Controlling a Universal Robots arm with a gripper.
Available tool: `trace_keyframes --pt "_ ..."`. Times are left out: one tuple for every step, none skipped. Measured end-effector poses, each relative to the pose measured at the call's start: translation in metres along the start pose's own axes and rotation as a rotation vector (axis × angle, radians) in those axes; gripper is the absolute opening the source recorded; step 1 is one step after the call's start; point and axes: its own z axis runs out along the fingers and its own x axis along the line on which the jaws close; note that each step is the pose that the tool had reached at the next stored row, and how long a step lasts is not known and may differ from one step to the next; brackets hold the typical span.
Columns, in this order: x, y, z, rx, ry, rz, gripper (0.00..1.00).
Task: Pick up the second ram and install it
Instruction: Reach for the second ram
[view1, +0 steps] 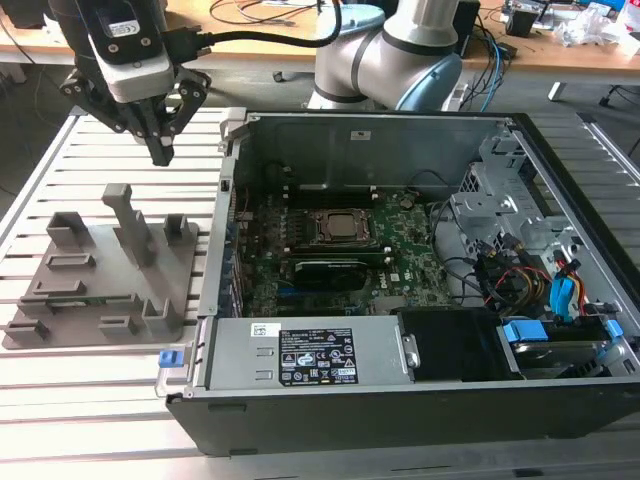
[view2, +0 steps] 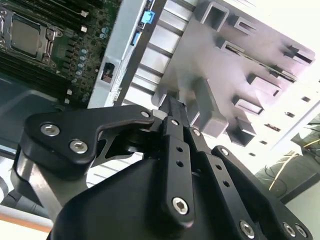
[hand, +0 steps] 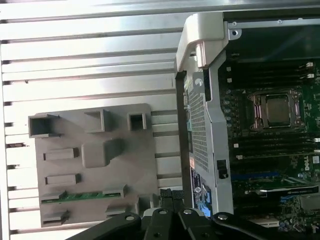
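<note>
Closest to the lens in the second wrist view are the gripper's (view2: 176, 107) matte black links with their bright screw heads. The two slim fingers are pressed together with nothing between them. In the exterior view I see it hanging in the air over the far edge of the grey holder tray (view1: 100, 255), just beside the open computer case (view1: 350, 150). The second ram (hand: 82, 196) sits on edge in a slot of that tray, toward the end away from the gripper. It is a thin, flat green strip, stiff-looking and well apart from the fingertips.

My worries, as I judge them:
- Fingers clenched like this would land on top of the stick rather than straddle it, loading the board's edge.
- The tray's upright posts (view1: 130, 220) are tall and blocky and stand near the stick, so a low sideways pass could snag on them.
- The tray looks like light moulded plastic merely resting on the ribbed aluminium table (view1: 110, 400), so a knock might shift it.
- Little of the stick rises above its slot, so any hold would be shallow and it could tilt.
</note>
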Motion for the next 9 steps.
trace_keyframes --pt "0.0024 -0.0002 0.0 0.0 0.0 0.0 0.11" --pt "0.0043 -0.0003 0.0 -0.0001 -0.0001 0.0 0.11" --pt "0.0092 -0.0007 -0.0001 0.0 0.0 0.0 0.11" --pt "0.0139 -0.001 -0.0001 0.0 0.0 0.0 0.11" --pt "0.0177 -0.0014 -0.0001 0.0 -0.0001 0.0 0.11" --pt "0.0233 -0.0018 -0.0002 0.0 -0.0001 0.0 0.11" --pt "0.0258 -0.0019 -0.0002 0.0 -0.0001 0.0 0.11" --pt "0.0282 -0.0021 -0.0002 0.0 0.0 0.0 0.11" --pt "0.0315 -0.0024 -0.0002 0.0 0.0 0.0 0.11"
